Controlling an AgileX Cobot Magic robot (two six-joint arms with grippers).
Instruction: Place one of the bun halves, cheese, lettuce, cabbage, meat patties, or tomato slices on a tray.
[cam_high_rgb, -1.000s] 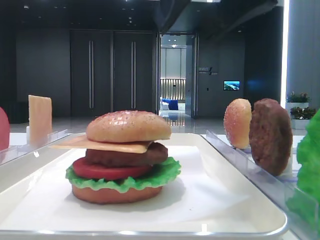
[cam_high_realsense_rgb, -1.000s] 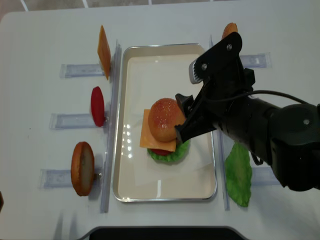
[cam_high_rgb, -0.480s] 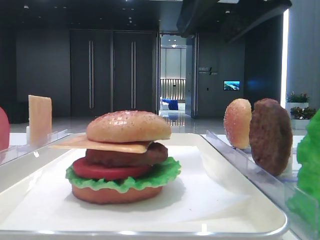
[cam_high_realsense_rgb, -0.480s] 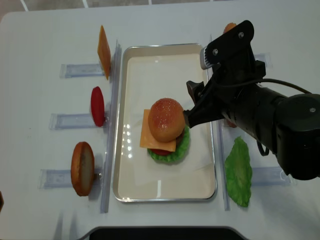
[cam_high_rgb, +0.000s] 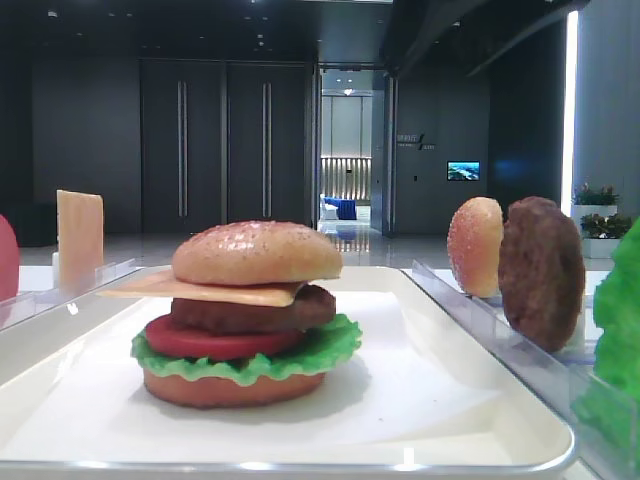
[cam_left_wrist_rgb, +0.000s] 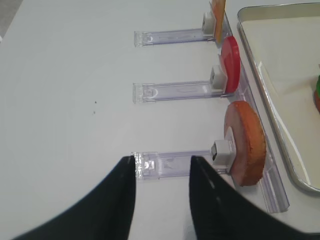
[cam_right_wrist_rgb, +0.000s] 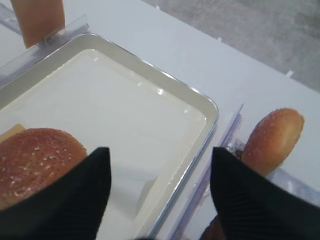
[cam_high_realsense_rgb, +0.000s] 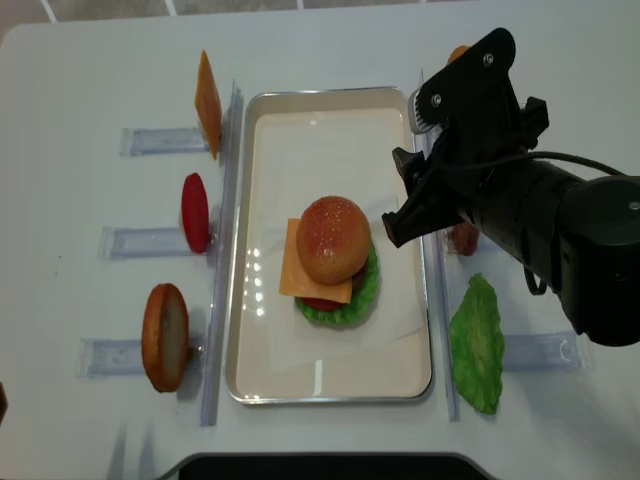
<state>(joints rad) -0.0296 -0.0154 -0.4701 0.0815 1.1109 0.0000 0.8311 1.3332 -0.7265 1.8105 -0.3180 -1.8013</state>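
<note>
Since the bun top already caps the stack in the middle of the tray, it lies to the left of my right pincer and below it, apart from both fingers. My right pincer hangs over the tray's right rim, jaws spread and holding nothing. Beyond it, to its right, a spare bun half stands on edge in a clear rack. My left pincer is apart and empty, far off over the tabletop.
</note>
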